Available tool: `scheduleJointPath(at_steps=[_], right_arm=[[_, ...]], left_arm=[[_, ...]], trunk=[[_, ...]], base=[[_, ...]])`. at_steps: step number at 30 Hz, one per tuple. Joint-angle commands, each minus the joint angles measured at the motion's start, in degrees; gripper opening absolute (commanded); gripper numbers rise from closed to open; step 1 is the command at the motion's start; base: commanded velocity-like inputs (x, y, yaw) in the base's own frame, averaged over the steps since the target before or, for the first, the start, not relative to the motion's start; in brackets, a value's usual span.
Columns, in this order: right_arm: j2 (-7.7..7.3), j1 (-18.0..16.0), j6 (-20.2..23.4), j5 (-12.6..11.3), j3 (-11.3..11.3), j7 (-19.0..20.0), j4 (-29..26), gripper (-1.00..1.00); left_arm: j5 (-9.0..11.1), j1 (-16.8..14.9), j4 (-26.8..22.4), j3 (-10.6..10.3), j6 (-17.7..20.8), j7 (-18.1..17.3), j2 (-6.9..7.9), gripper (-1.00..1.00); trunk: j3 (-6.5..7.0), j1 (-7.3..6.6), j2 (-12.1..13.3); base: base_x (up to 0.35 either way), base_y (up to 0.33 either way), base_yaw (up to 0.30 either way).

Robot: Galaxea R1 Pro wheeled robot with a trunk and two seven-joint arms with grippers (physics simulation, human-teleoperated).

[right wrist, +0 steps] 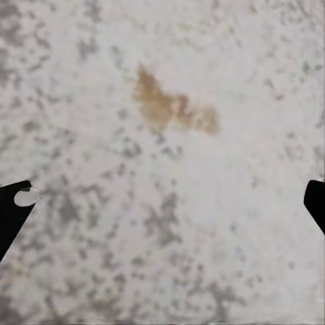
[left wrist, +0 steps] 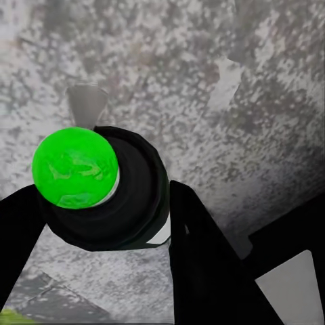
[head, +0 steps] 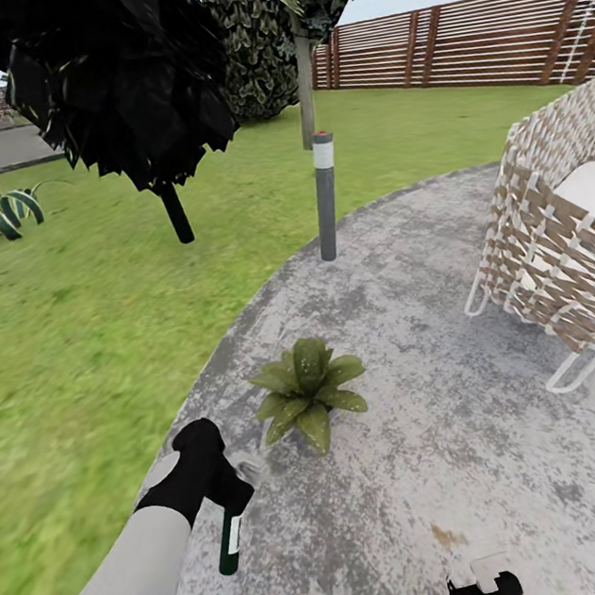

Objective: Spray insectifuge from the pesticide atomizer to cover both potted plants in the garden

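Jaws of the left gripper (head: 234, 498) are clamped on the spray bottle (head: 228, 541), which hangs body-down over the stone patio (head: 469, 424), its pale trigger head pointing toward the potted plant (head: 309, 391) just ahead (a hold that, I judge, suits spraying). Low by the robot's base, the right gripper (head: 479, 587) has its jaws spread wide and empty above a brown stain (right wrist: 172, 105). Farther off stand a grey post (head: 325, 196) and a woven chair (head: 565, 238), then lawn (head: 70, 303) and fence (head: 478, 40).
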Motion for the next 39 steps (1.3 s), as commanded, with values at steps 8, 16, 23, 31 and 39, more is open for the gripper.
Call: scheduleJointPath(at_steps=[8,16,23,31,39], right_arm=[[-0.05,-0.05,-0.09,0.53,0.12,-0.55,0.08,1.0],[-0.05,-0.05,-0.08,0.52,0.04,-0.62,0.04,1.0],[-0.05,-0.05,-0.09,0.46,-0.04,-0.64,-0.01,1.0],[-0.14,-0.05,-0.12,0.49,-0.05,-0.62,0.02,1.0],[-0.1,-0.05,-0.14,0.43,-0.07,-0.63,-0.02,1.0]], left_arm=[[-0.24,-0.76,-0.24,-0.22,-0.38,-1.69,0.96,-1.0],[-2.44,-1.13,-0.19,-4.95,-1.96,-10.91,2.56,-1.0],[-4.9,-1.06,-0.8,-8.13,-2.2,-18.84,4.89,-1.0],[-5.26,-1.6,-1.2,-11.78,-2.17,-19.67,5.16,-1.0],[-5.26,-2.43,-1.21,-11.83,-2.17,-19.67,4.31,-1.0]], trunk=[[-0.04,-0.02,-0.02],[-0.04,-0.02,-0.02],[-0.04,-0.02,-0.02],[-0.04,-0.02,-0.02],[-0.04,-0.02,-0.02]], base=[[0.153,0.293,-0.273],[0.263,0.241,-0.273],[0.051,0.323,-0.26],[0.001,0.336,-0.032],[0.208,0.271,-0.095]])
